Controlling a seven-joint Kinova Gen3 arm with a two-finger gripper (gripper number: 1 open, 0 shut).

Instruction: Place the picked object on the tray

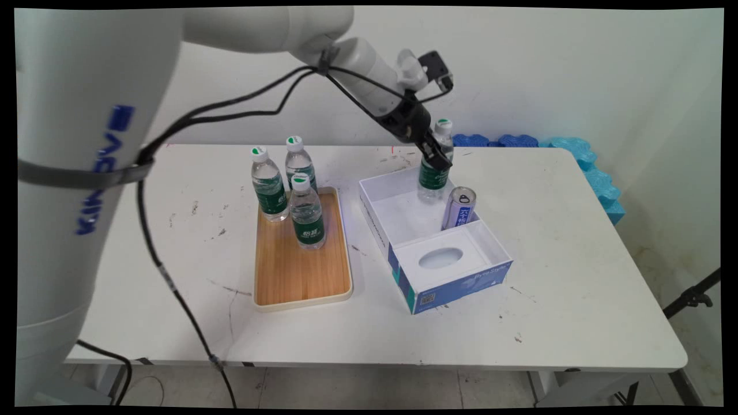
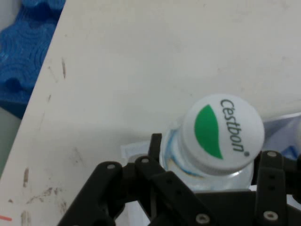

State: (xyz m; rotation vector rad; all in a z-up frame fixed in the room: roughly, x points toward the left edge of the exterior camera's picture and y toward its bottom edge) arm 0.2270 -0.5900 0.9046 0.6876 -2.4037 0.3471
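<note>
My black gripper is shut on the shoulder of a clear water bottle with a green label and a white cap. The bottle is upright, its base inside the far compartment of an open white box with blue sides. Beside it in the same compartment a slim silver and blue can leans against the inner divider. In the hand view the bottle's cap with its green leaf mark sits between the fingers of the gripper.
A wooden tray lies left of the box with three upright water bottles at its far end. Blue foam blocks line the table's far right edge against the wall. Black cables hang from the arm over the table's left side.
</note>
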